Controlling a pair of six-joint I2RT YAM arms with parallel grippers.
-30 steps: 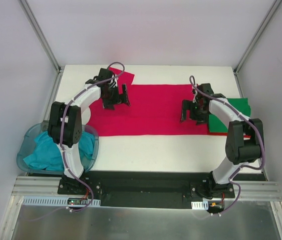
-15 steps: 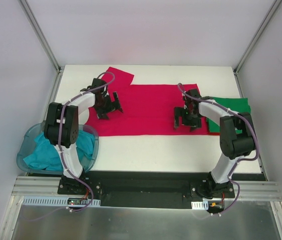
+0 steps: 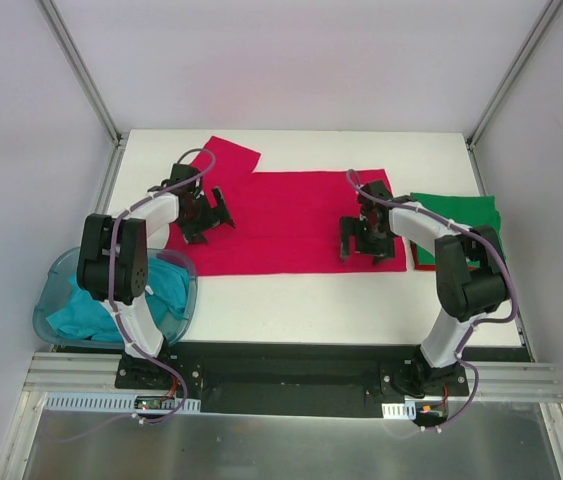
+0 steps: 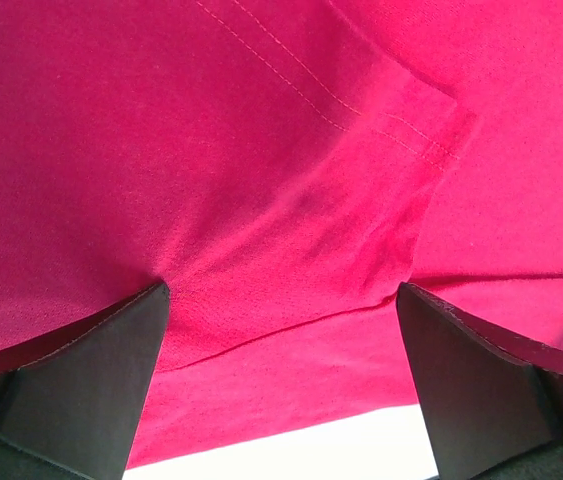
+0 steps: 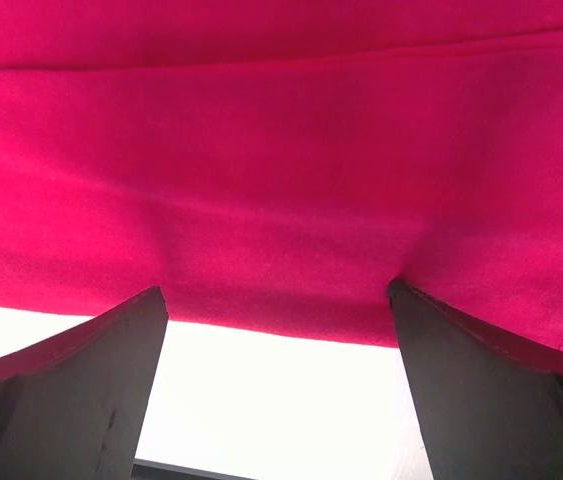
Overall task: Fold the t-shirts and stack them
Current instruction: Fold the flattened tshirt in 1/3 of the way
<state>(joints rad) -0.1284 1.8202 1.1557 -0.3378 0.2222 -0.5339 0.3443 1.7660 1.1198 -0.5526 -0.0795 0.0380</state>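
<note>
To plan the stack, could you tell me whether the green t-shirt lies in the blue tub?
No, the green t-shirt lies far right; the tub sits far left.

The white table (image 3: pixel 291 300) carried a red shirt (image 3: pixel 291 220) spread flat across its middle, reaching from the left part almost to the right part. One sleeve (image 3: pixel 229 155) lay angled toward the far left corner. The shirt's near edge ran straight, parallel to the table's near edge, with a bare white band between them. Just right of it lay a green shirt (image 3: pixel 466 212), folded, close to the right edge; a red strip (image 3: pixel 421 264) showed at its near side. A blue tub (image 3: pixel 51 290) sat at the near left corner.
</note>
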